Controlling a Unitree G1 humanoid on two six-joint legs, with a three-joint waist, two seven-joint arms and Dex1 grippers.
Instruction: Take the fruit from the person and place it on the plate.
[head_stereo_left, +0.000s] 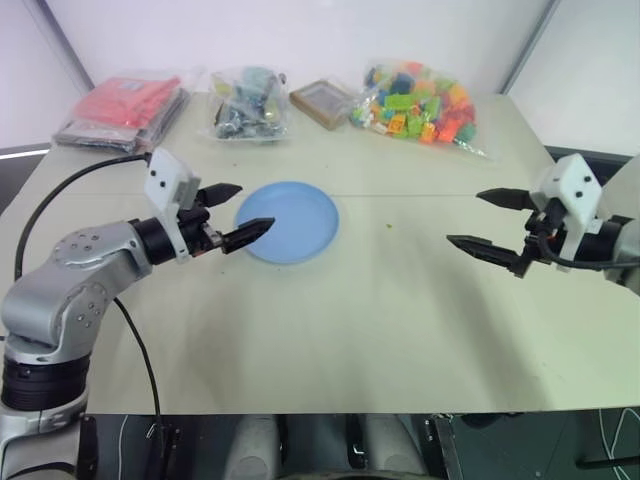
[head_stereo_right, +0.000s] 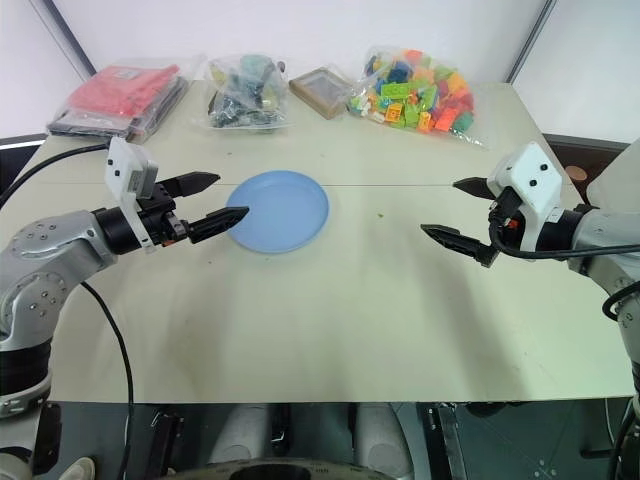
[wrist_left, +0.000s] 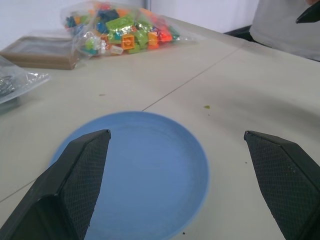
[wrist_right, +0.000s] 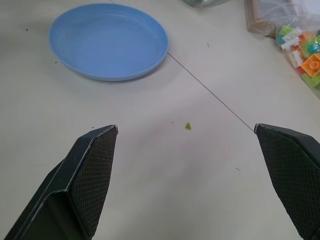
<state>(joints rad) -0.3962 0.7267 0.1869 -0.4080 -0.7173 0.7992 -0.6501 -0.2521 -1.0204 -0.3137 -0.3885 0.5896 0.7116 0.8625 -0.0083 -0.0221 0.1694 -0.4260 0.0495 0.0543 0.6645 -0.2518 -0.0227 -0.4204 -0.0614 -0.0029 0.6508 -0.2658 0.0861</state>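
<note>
- Round light-blue shallow plate (head_stereo_left: 288, 221) sits bare on the pale beige table (head_stereo_left: 380, 330), w/ nothing on it.
- Fruit & the person's hand: can't spot either, so no telling where the fruit is; handover not started, by my read.
- Left gripper (head_stereo_left: 243, 213) w/ its two black fingers hovers just at the plate's left edge, tips over the rim, jaws spread wide, nothing between them.
- Right gripper (head_stereo_left: 482, 221) hangs well apart from the plate on its right side, jaws also spread wide & empty.
- Beyond the plate, along the far table edge: clear bag of small multicoloured blocks (head_stereo_left: 420, 102), flat brown framed box (head_stereo_left: 322, 102), clear bag of dark-green bits (head_stereo_left: 248, 100), red packets in plastic (head_stereo_left: 125, 105).
- Doing this step well, I'd say: keep jaws wide & wait steady till the fruit is offered; it's likely smooth, so close around its widest part, not the top. Whichever arm takes it, the left one should clear the plate rim or it may nudge the plate on the set-down.
- Head views give both arms at once & how each stands to the plate.
- Right wrist view picks out a tiny green speck (wrist_right: 188, 126) near the table seam, right of the plate; left wrist view gives the plate lying close under its own fingers (wrist_left: 65, 185).
</note>
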